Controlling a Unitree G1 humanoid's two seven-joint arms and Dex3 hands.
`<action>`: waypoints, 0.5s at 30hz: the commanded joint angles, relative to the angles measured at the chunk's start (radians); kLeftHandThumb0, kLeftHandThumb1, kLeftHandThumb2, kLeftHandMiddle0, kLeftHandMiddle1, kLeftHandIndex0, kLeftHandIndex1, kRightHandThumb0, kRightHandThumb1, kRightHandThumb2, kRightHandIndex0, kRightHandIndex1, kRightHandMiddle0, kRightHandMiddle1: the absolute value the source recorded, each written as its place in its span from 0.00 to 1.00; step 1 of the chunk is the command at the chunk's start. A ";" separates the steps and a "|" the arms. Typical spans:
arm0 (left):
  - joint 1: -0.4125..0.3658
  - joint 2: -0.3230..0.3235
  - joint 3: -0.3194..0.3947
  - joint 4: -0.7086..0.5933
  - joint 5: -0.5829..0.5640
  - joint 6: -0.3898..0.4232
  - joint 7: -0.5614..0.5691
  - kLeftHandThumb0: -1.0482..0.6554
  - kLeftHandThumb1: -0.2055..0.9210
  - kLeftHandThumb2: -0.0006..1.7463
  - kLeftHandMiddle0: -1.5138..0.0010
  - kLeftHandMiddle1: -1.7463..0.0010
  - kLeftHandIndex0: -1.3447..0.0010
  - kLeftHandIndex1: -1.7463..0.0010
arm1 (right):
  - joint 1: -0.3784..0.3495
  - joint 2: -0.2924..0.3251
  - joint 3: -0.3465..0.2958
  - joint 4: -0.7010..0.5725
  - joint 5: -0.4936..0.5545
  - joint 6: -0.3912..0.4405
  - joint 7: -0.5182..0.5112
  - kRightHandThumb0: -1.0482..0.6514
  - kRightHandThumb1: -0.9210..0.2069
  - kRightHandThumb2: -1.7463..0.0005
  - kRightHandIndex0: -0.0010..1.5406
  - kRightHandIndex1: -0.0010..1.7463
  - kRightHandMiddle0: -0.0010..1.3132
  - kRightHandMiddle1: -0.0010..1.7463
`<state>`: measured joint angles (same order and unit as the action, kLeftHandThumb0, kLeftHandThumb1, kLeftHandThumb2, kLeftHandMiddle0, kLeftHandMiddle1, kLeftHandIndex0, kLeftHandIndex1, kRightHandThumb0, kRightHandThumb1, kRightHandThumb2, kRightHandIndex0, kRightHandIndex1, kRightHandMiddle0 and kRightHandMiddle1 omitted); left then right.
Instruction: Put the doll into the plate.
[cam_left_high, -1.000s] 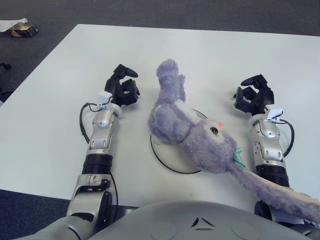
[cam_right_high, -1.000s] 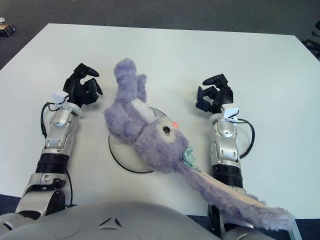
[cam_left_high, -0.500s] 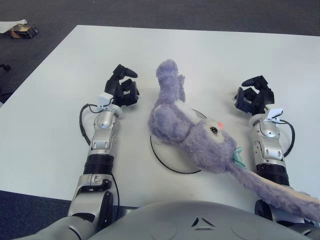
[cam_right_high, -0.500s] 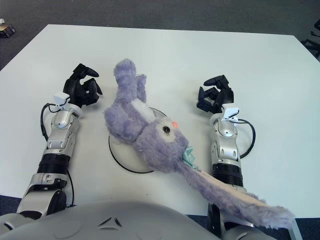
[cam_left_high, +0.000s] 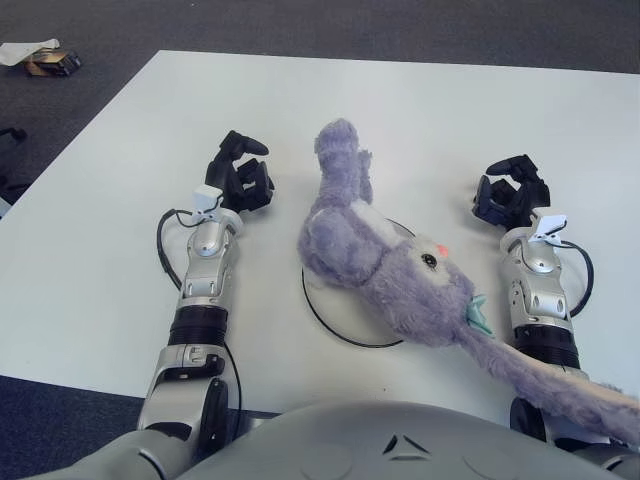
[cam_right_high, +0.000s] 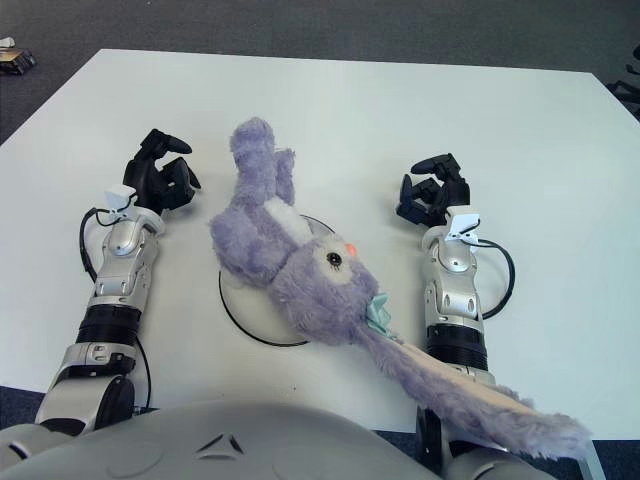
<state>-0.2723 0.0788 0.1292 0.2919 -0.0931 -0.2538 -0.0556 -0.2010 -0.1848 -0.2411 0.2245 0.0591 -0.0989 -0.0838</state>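
At bench (cam_left_high: 120, 280) centre, near the front edge: purple doll (cam_left_high: 385, 270) lies across the white plate (cam_left_high: 325, 315), covering most of it; one long ear trails off the front-right edge, over the right forearm. Left hand (cam_left_high: 243, 180) sits left of doll, fingers curled, holding nothing. Right hand (cam_left_high: 508, 195) sits right of doll, same config. Both hands apart from doll. Bare surface beyond both hands to the far edge.
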 joint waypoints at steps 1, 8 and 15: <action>0.015 -0.016 -0.001 0.029 0.001 0.009 0.013 0.36 0.60 0.65 0.37 0.00 0.63 0.00 | -0.015 -0.009 -0.008 0.019 0.003 0.020 0.000 0.61 0.51 0.26 0.39 0.99 0.27 1.00; 0.014 -0.015 -0.004 0.028 0.003 0.015 0.011 0.36 0.58 0.66 0.35 0.00 0.62 0.00 | -0.021 -0.010 -0.011 0.025 0.004 0.030 0.002 0.61 0.51 0.25 0.39 1.00 0.27 1.00; 0.014 -0.015 -0.003 0.030 -0.002 0.015 0.005 0.36 0.58 0.66 0.36 0.00 0.62 0.00 | -0.025 -0.011 -0.011 0.035 0.001 0.032 -0.001 0.61 0.52 0.25 0.39 1.00 0.28 0.99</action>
<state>-0.2768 0.0783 0.1290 0.2994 -0.0927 -0.2445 -0.0538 -0.2205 -0.1864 -0.2446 0.2396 0.0609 -0.0840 -0.0832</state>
